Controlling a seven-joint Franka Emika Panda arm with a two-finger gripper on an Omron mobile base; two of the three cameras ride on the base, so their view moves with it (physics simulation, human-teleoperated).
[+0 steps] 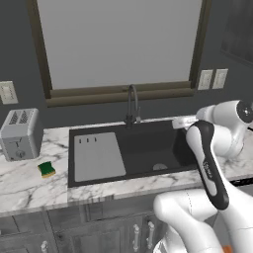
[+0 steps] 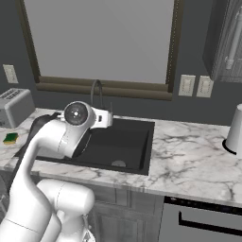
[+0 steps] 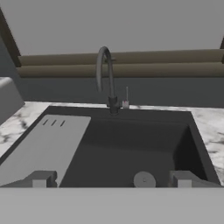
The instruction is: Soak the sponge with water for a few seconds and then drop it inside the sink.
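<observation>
One small rectangular sponge [image 1: 47, 169], yellow with a green scouring top, lies on the veined marble counter [image 1: 29, 180] left of the dark matte sink [image 1: 148, 148], near the toaster [image 1: 20, 133]; the gripper [image 3: 111, 179] hangs over the basin, fingers spread wide, holding nothing.

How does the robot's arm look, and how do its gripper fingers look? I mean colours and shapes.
The arm has rounded, glossy white segments and joints; one dark link carries small light lettering, and a round dark cap sits on a joint. The gripper has two small, blocky grey fingertips. No cables are visible.
</observation>
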